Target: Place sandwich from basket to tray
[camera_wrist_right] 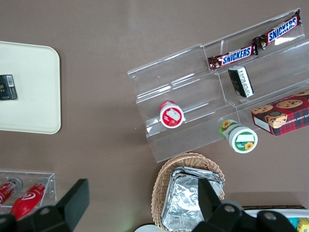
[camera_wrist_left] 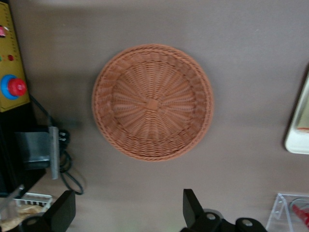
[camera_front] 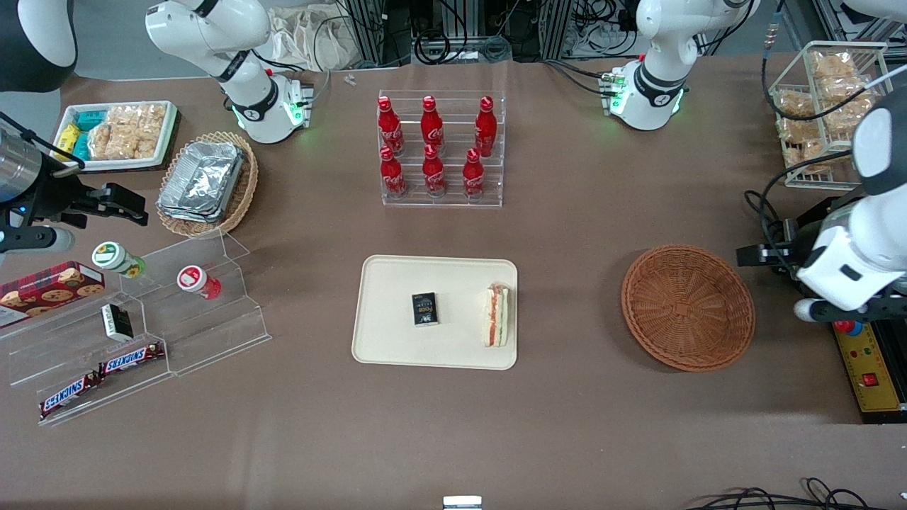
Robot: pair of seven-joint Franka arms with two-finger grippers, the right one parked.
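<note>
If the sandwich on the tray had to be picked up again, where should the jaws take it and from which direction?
Come straight down and close across the two bread faces at mid-length. The sandwich lies on the tray near its rim, filling edge up, narrow enough to span. The gripper hangs open above the empty basket.

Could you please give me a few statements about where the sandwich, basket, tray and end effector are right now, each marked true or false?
1. The sandwich lies on the tray. True.
2. The basket holds a sandwich. False: it holds nothing.
3. The end effector is shut on the sandwich. False: it is open, holds nothing, and hangs above the table beside the basket.
4. A small black box lies on the tray beside the sandwich. True.
5. The sandwich touches the black box. False: bare tray shows between them.
</note>
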